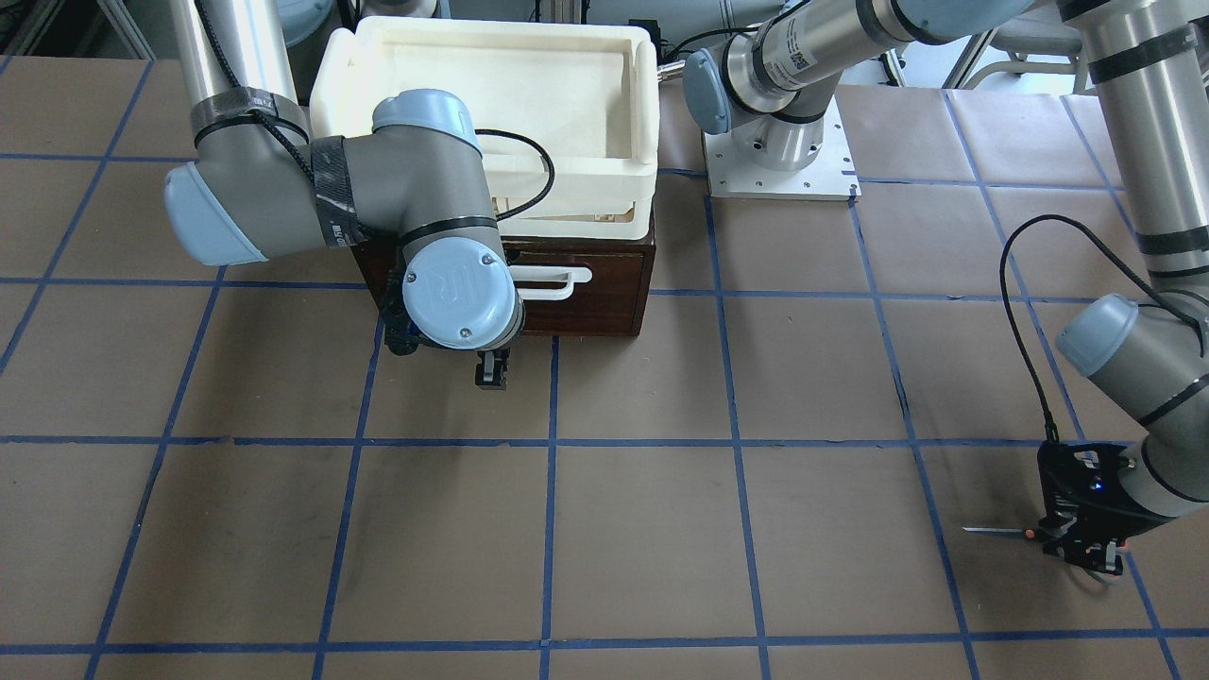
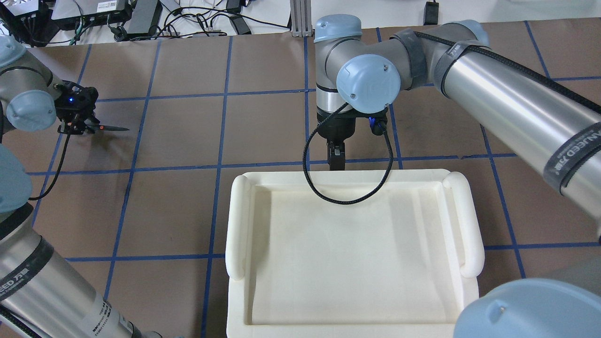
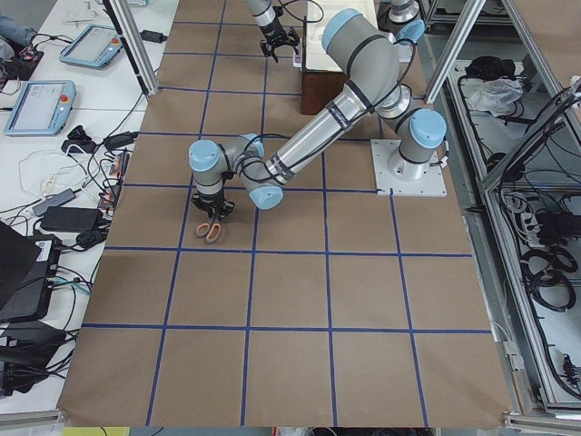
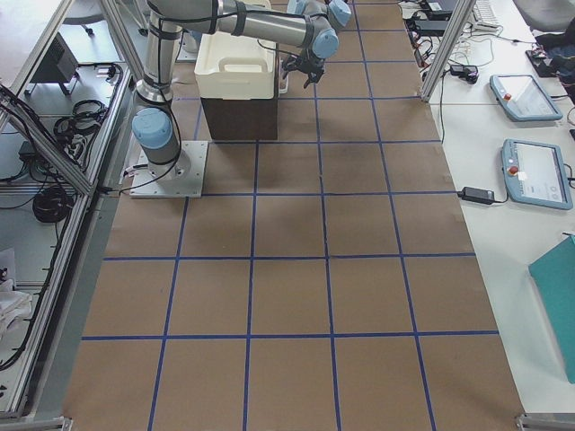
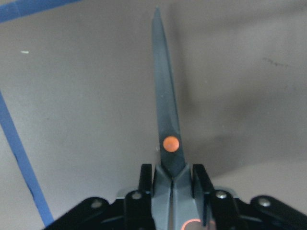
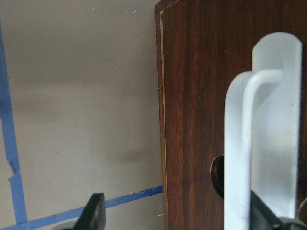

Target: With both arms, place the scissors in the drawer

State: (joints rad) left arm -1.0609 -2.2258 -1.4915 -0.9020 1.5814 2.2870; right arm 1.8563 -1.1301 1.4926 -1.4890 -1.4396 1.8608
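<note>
The scissors (image 5: pixel 165 110) sit between my left gripper's (image 5: pixel 172 184) fingers, dark blades pointing away and low over the brown paper. In the front view the left gripper (image 1: pixel 1077 543) is at the far right with the blade (image 1: pixel 992 531) sticking out. It also shows in the overhead view (image 2: pixel 77 123). The dark brown drawer (image 1: pixel 604 297) is shut, with its white bar handle (image 1: pixel 553 280) facing out. My right gripper (image 1: pixel 490 370) hangs open just in front of the drawer front (image 6: pixel 192 120), with one finger behind the handle (image 6: pixel 249 143).
A white foam tray (image 1: pixel 331 85) sits on top of the drawer's cabinet. It also shows in the overhead view (image 2: pixel 237 220). The left arm's base plate (image 1: pixel 779 165) stands beside it. Blue tape lines grid the brown table cover (image 1: pixel 642 529).
</note>
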